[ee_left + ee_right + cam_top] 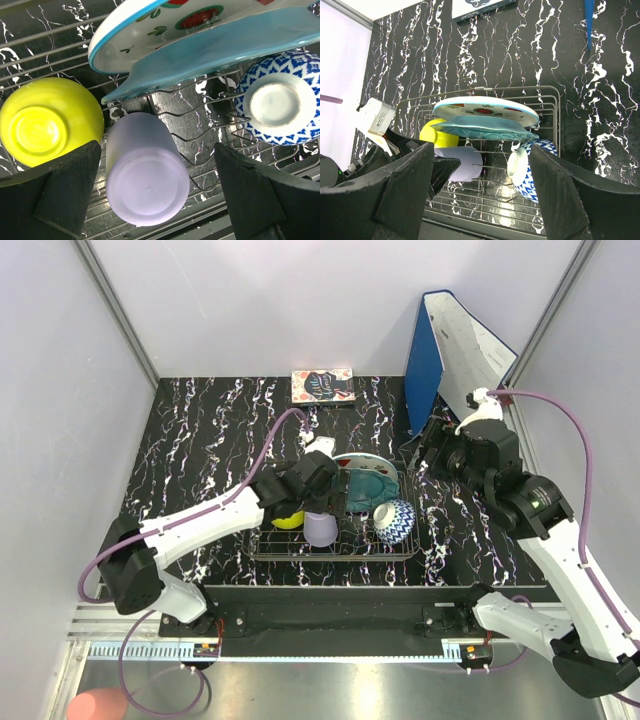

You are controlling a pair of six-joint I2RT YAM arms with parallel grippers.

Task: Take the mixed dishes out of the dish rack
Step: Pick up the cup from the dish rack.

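Note:
The grey wire dish rack (335,556) stands mid-table. In it are a lilac cup (320,529), a yellow-green bowl (289,520), a blue-white patterned bowl (394,521), a teal scalloped plate (368,486) and a white plate with red marks (362,459). My left gripper (318,502) is open just above the lilac cup (145,175), a finger (60,195) on each side and not touching it. The yellow-green bowl (45,120) lies left of the cup. My right gripper (432,452) is open and empty, raised right of the rack (555,115). A pink rounded thing (95,706), perhaps the pink cup, lies off the table at bottom left.
A patterned book (323,386) lies at the back edge of the table. A blue binder (425,360) stands open at the back right, close behind my right arm. The table is black marble-patterned, with white walls on three sides.

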